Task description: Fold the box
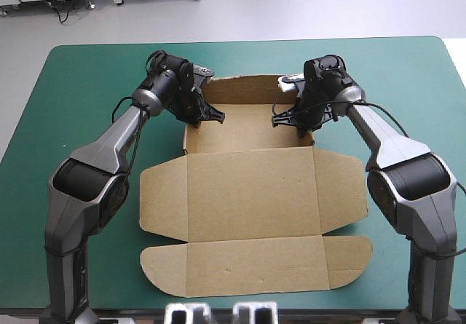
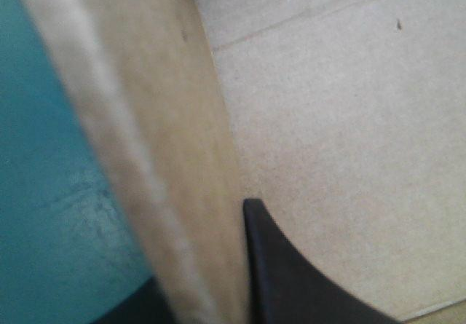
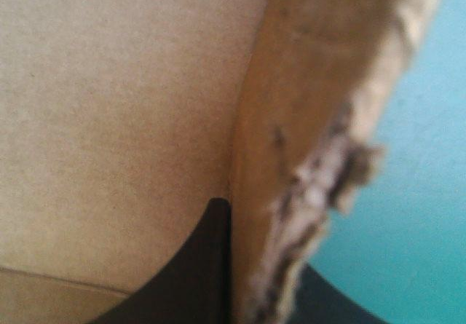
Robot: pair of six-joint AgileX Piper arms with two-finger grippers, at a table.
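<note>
box (image 1: 251, 193) walls between left fingers (image 2: 291, 280), right fingers (image 3: 193, 273)

We see a plain brown box (image 1: 251, 193) and a plain teal-green cover (image 1: 80, 113). The fingers (image 2: 284, 280) are black. The arms (image 1: 102, 149) are grey with black parts.

We see the right gripper (image 3: 262, 251) clamped on a raised wall of the box (image 3: 116, 120), its frayed edge against the teal-green cover (image 3: 415, 215)

blurred walls of the box (image 2: 182, 142) half hide left gripper (image 2: 207, 266) and right gripper (image 3: 266, 255).
</note>
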